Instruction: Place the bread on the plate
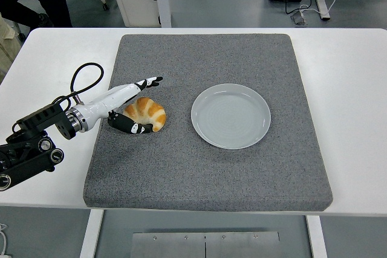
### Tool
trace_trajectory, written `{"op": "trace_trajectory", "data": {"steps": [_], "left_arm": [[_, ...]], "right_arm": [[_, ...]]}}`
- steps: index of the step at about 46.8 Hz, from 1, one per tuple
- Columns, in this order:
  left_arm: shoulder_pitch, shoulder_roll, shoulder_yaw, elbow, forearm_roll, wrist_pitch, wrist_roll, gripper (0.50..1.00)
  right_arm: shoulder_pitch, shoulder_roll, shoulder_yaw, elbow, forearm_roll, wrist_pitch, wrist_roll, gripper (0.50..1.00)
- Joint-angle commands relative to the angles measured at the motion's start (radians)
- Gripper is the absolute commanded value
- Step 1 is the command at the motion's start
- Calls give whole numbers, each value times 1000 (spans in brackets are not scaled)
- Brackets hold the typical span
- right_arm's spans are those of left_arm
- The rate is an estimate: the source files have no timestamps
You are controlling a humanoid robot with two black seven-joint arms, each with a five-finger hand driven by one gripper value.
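Golden bread [147,112] between open robot hand [129,108] fingers

A single head view looks forward and down from high on the robot's side, at middling range. The white table [351,89] fills the frame with its near edge along the bottom; grey floor and cables show beyond its far edge.

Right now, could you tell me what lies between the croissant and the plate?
Nothing: in the head view only bare grey mat separates the croissant from the plate.
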State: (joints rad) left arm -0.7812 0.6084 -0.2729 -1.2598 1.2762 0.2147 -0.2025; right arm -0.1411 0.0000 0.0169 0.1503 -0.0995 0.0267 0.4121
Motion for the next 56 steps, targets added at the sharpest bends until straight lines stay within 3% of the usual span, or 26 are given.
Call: {"op": "trace_trajectory", "data": {"steps": [1,37,46,56], "left_arm": [[-1,-1,0,5,0,0,0,969],[-6,-15,-2,51,-5,2,-3,961],[-4,-21,0,53,-3,9,-5,902],[-1,-30,0,62,-5,11,-5,872]], "right_arm": [[0,0,0,0,0,1,-1,1000],[0,0,0,0,0,-1,-1,1000],[0,0,0,0,0,-1,1,1000],[0,0,0,0,0,-1,1,1000]]}}
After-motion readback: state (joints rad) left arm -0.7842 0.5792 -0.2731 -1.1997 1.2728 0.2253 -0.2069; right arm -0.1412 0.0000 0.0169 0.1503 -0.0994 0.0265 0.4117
